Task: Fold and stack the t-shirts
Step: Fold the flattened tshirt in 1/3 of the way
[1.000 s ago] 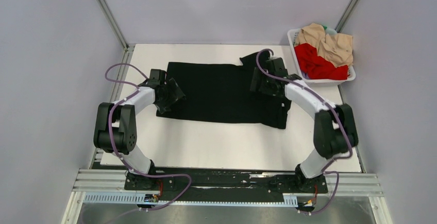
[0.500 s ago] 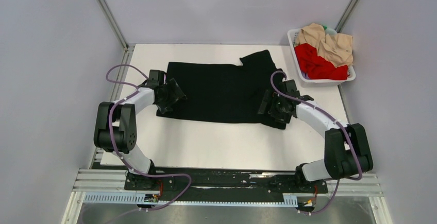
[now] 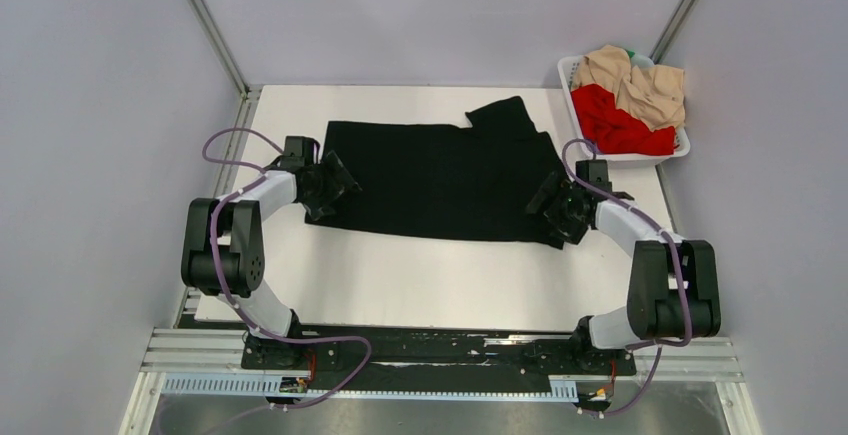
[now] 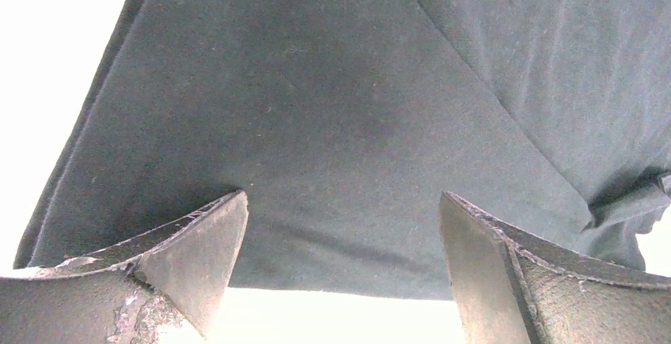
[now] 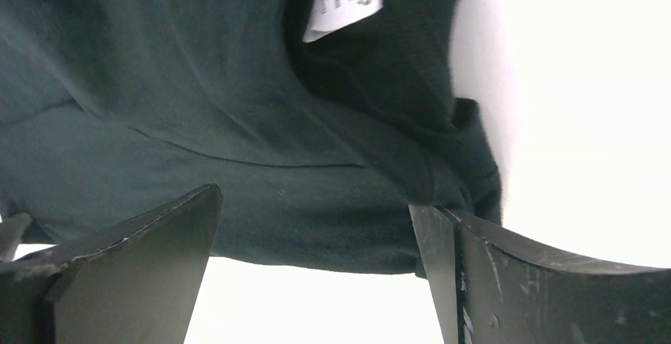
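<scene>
Right gripper (image 3: pixel 552 211) now nearer, released like left gripper (image 3: pixel 336 185), over black t-shirt (image 3: pixel 440 175) corner, hem partly hidden

- left arm (image 3: pixel 262 193): elbow folded, forearm reaching inward
- left gripper (image 3: pixel 335 183): jaws spread wide, empty
- right arm (image 3: pixel 625 223): elbow folded, forearm angled inward
- right gripper (image 3: pixel 553 205): jaws spread wide, empty

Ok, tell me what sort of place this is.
Probably a lab robot cell: plain grey walls box in a white table, the left arm and right arm are bolted to an aluminium rail, and a white basket of shirts sits near a spread black t-shirt.
</scene>
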### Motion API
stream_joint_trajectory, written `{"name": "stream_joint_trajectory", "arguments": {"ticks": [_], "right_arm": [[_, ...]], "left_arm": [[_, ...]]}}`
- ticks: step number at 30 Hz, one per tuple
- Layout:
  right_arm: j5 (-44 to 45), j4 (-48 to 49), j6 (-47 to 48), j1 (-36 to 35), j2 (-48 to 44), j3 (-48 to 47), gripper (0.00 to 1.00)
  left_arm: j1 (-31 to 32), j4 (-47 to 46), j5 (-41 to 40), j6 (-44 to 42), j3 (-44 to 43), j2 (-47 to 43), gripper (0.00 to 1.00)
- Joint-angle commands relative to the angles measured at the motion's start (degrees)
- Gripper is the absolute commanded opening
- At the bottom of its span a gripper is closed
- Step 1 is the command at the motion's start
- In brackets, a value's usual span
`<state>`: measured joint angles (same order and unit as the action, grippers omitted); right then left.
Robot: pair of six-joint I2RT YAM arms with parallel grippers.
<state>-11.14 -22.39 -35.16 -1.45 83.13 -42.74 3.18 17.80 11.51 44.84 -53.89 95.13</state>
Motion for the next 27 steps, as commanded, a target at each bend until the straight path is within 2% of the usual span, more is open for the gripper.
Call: {"name": "stream_joint_trajectory", "arguments": {"ticks": [1, 7, 14, 17, 20, 24, 27], "right_arm": [[6.95, -3.60, 1.05, 5.36, -2.25, 2.46, 1.00], [8.62, -8.76, 1.29, 9.26, -5.67, 2.22, 1.00], [1.92, -7.88, 3.79, 8.08, -17.24, 1.25, 1.00], [-3.31, -6.21, 5.47, 4.50, -21.01, -0.27, 1.00], [-6.82, -2.27, 6.08, -3.00, -20.71, -2.05, 1.00], [-1.84, 1.40, 8.51, -13.84, -13.22, -7.91, 1.00], [-1.54, 4.34, 9.46, -18.12, -3.45, -13.41, 1.00]], "left_arm": [[-0.74, 5.95, -10.73, -1.40, 1.54, 0.53, 1.00], [-0.75, 10.13, -14.69, -0.92, -0.10, -1.07, 1.00], [-0.69, 10.31, -9.46, -2.31, -0.49, -5.56, 1.00], [-0.22, 9.90, -7.41, -2.47, -0.60, -8.46, 1.00], [2.09, 8.91, -7.27, -2.52, -1.07, -10.12, 1.00], [4.04, 8.40, -6.58, -2.78, -3.08, -8.47, 1.00], [4.27, 7.09, -4.96, -2.68, -3.33, -6.85, 1.00]]}}
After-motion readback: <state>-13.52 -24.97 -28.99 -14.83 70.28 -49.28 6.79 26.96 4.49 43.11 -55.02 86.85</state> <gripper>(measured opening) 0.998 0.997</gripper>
